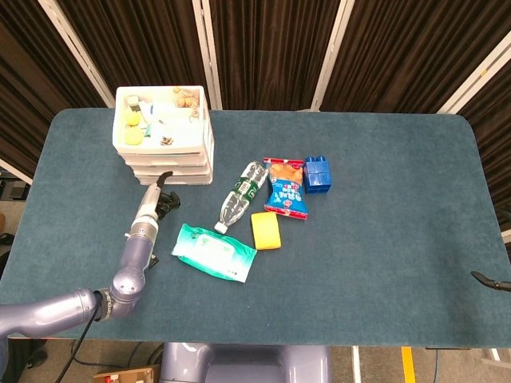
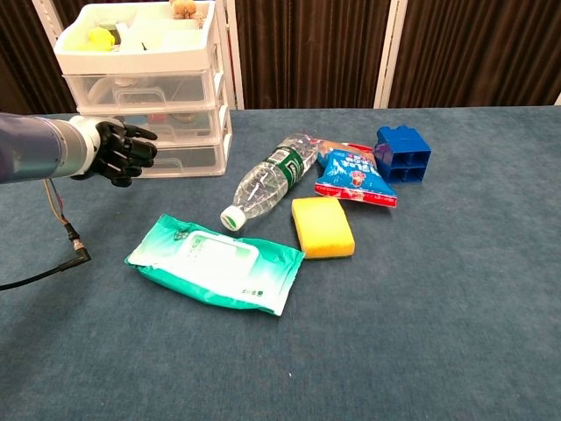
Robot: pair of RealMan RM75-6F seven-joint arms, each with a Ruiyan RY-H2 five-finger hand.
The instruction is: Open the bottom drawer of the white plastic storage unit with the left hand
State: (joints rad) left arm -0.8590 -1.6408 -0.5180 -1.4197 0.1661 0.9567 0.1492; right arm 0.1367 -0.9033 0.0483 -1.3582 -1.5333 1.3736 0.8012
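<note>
Teal carpeted table (image 1: 399,239) carries: white plastic storage unit (image 1: 165,132), clear plastic bottle (image 1: 240,196), green wet-wipes pack (image 1: 214,252), yellow sponge (image 1: 266,230), blue snack bag (image 1: 286,188), blue toy brick (image 1: 318,174).

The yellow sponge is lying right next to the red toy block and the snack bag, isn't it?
Not quite. The toy block is blue, not red, as the chest view shows. The rest holds: the yellow sponge lies on the table close to the snack bag, with the block just beyond the bag.
</note>
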